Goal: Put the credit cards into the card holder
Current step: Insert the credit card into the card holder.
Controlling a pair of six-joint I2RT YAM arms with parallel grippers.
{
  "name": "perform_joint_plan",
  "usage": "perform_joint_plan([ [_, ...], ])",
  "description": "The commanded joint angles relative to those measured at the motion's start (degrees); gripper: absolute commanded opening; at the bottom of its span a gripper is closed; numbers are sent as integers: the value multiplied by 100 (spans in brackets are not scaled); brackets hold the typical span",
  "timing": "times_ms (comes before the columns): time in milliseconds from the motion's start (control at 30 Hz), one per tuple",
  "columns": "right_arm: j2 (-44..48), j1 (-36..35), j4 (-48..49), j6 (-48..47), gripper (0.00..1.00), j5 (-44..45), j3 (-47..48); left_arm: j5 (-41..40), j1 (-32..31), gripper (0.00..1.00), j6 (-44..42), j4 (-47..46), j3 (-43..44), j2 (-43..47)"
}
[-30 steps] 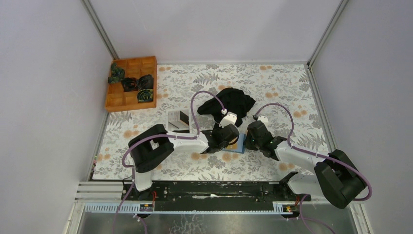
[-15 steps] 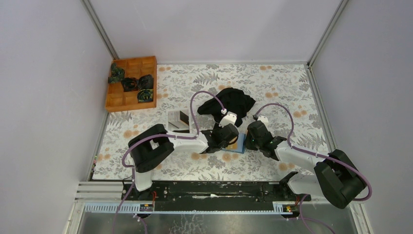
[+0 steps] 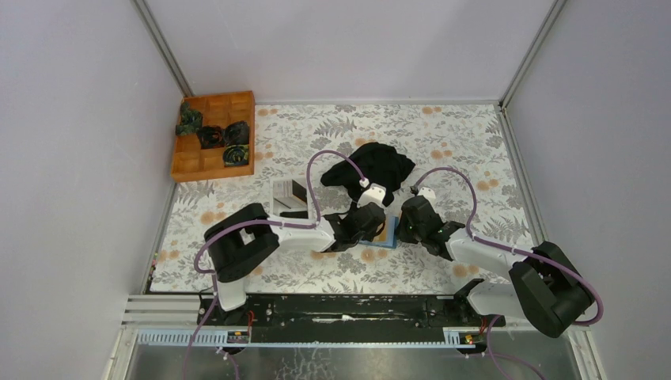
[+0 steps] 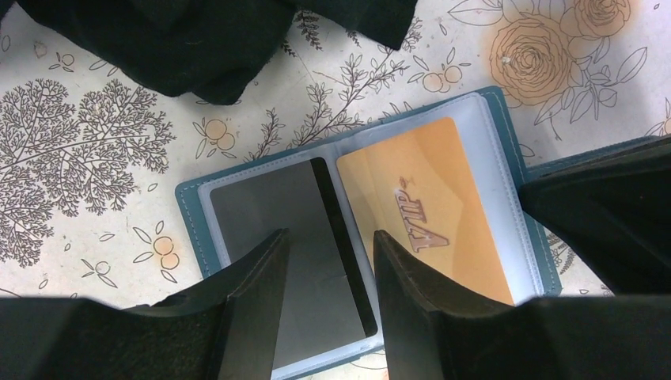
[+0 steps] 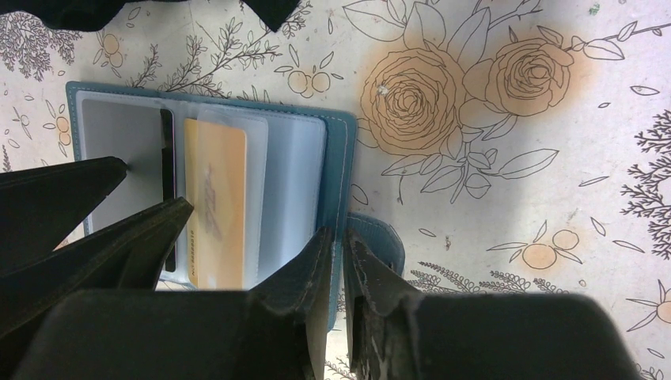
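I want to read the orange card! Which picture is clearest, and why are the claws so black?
Left wrist view: sharp and bright, VIP shows clearly on the orange card; the left claw is a dark, close shape. Right wrist view: card smaller, writing unreadable, right claw equally dark. Top view: card holder tiny, half hidden by arms.

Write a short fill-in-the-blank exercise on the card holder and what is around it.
1. The holder lies ____, sleeves facing up.
2. The VIP card in its sleeve is ____ in colour.
3. The cloth beyond the holder is ____.
4. The hand poised over the grey card is the ____ one.

Missing words: open; orange; black; left.
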State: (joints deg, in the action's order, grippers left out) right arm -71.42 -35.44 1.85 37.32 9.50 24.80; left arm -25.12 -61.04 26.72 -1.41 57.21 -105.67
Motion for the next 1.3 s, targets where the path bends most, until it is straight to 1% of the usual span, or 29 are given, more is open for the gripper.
perform_joint_plan([
  [0,-109,24,-68,-42,18,-20,-42,4,-34,51,-53,-334,-100,207],
  [533,14,28,-175,-49,18,28,-3,-429,-49,51,-114,-175,-278,508],
  [967,24,28,-202,-101,18,46,12,-475,-70,51,-215,12,-122,90],
  [1267,-21,24,-188,-133,18,24,36,-361,-77,51,-222,64,-3,-76],
])
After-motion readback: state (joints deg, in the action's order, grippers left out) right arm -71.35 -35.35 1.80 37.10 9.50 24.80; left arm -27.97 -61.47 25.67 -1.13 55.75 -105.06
